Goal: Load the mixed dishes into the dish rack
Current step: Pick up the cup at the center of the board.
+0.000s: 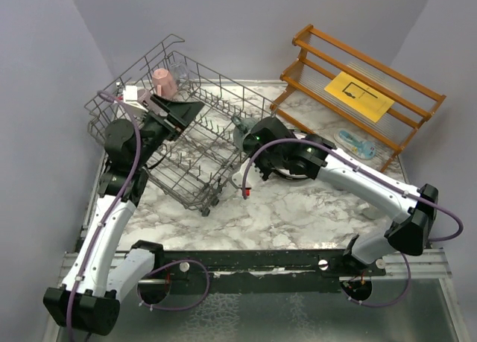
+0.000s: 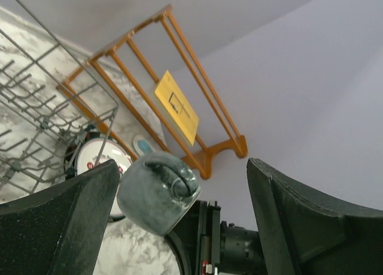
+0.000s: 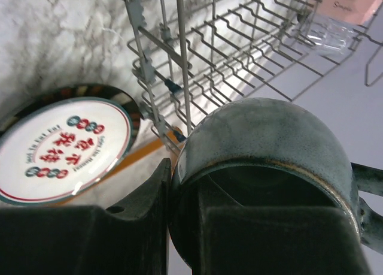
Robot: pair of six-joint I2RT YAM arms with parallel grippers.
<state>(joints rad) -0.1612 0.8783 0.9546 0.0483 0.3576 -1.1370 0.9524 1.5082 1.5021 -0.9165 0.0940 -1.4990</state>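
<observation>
Mug (image 3: 269,137), grey-teal, hangs tilted at the 3 o'clock edge of the dish rack (image 1: 195,163), just beside the outer wires. The right gripper (image 1: 244,131) pinches its rim, jaws narrow, one finger inside the cup and one outside. Toward 4 o'clock from the mug, the black-rimmed plate (image 3: 63,148) lies on the marble table (image 1: 298,215), close to the rack's side. The left gripper (image 1: 185,109) hovers over the rack's 10 o'clock part, jaws wide with nothing between them, near the pink mug (image 1: 164,83). Open wire floor lies between the two grippers. The wooden shelf (image 1: 320,59) stands at 2 o'clock, its near end right beside the rack.
</observation>
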